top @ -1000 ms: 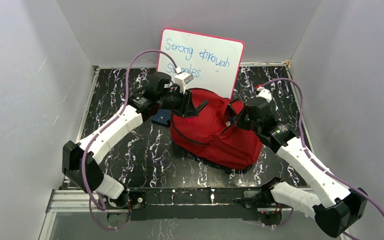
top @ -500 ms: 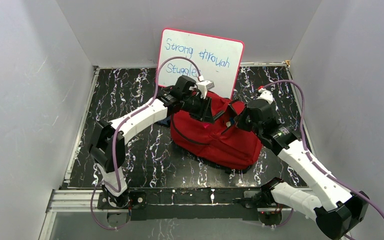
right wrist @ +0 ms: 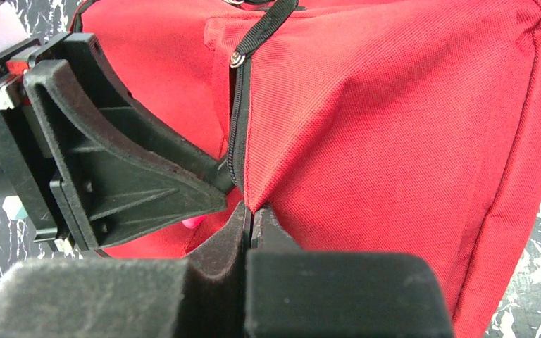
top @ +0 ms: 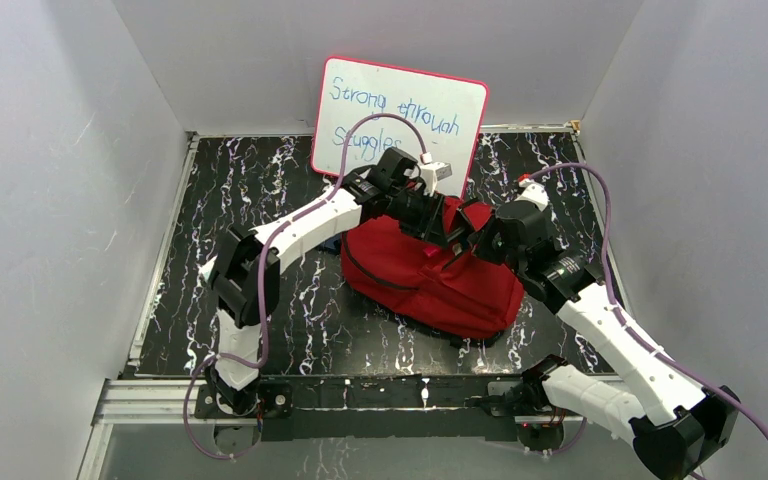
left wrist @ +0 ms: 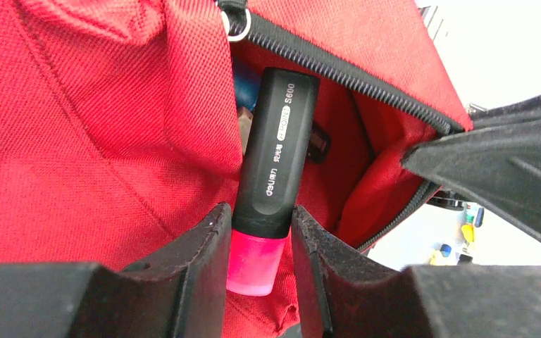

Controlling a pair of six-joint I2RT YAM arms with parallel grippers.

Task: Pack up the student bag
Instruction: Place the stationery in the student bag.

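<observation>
The red student bag [top: 430, 275] stands mid-table with its top zipper open. My left gripper [left wrist: 257, 225] is shut on a black highlighter with a pink end [left wrist: 275, 155], its black end pointing into the bag's opening [left wrist: 338, 134]. In the top view the left gripper [top: 452, 232] is over the bag's top. My right gripper [right wrist: 251, 215] is shut on the red fabric edge of the bag [right wrist: 394, 105] beside the zipper and holds the opening apart; in the top view the right gripper [top: 472, 243] is at the bag's top right. The left gripper's fingers [right wrist: 134, 176] show in the right wrist view.
A whiteboard [top: 400, 120] with handwriting leans against the back wall behind the bag. A dark blue object [top: 326, 238] lies on the table left of the bag, partly under the left arm. Grey walls enclose the black marbled table [top: 260, 300].
My left arm has swung right and extended, carrying the highlighter from the bag's left side to over its open top. The right gripper has kept its grip on the bag's edge.
</observation>
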